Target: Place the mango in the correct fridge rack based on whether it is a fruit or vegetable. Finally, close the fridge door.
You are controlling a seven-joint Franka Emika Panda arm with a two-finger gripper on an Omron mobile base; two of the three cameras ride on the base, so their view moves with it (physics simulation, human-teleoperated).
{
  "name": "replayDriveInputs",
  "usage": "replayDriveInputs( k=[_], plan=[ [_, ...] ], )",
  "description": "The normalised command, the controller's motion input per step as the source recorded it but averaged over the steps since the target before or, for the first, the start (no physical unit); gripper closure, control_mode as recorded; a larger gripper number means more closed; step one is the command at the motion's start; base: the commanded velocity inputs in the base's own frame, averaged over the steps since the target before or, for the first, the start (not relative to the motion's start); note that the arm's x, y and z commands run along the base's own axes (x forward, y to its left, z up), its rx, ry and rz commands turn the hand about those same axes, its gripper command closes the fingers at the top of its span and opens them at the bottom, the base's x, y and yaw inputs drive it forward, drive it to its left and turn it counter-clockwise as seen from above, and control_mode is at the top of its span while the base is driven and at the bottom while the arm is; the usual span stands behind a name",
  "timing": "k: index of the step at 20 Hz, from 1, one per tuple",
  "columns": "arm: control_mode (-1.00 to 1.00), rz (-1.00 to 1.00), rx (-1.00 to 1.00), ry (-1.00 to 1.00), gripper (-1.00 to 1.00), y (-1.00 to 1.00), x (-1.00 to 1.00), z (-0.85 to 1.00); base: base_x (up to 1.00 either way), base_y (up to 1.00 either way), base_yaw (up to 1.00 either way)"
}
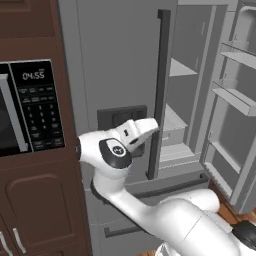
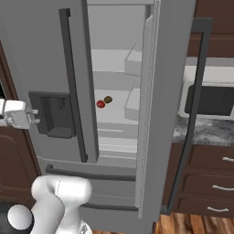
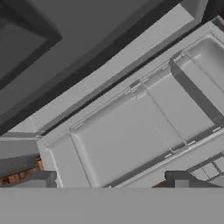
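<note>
Resting on a fridge shelf (image 2: 114, 109) beside a darker fruit (image 2: 108, 99), the mango (image 2: 101, 104) leaves the fridge door (image 2: 157, 114) open for closing; the gripper's (image 2: 33, 117) opening cannot be made out.

The small oval mango (image 2: 101, 104), mostly red, lies on a pale fridge shelf at centre-left of the right base view, just beside a darker brownish item. The tall plain grey fridge door (image 2: 157, 114) with its long dark vertical bar handle stands swung open at centre-right; in the left base view its inner grey bins (image 1: 235, 100) fill the right edge.
</note>
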Motion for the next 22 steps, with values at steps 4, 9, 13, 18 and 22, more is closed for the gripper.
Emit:
replayDriveInputs(
  k=[4, 9, 13, 18, 22],
  plan=[
    [-1.0, -0.03, 0.46, 0.0, -1.0, -0.56, -0.99, 0.63, 0.0, 0.0, 0.0],
    [-1.0, -0.13, 0.46, -0.02, -1.0, -0.77, -0.92, 0.34, 0.0, 0.0, 0.0],
    [-1.0, -0.27, 0.46, -0.02, -1.0, -0.99, -0.62, 0.31, 0.0, 0.0, 0.0],
    [-1.0, -0.25, 0.48, 0.0, -1.0, -0.99, -0.59, 0.3, 0.0, 0.0, 0.0],
    [-1.0, -0.15, 0.28, -0.01, -1.0, -0.87, -0.56, 0.2, 0.0, 0.0, 0.0]
  ],
)
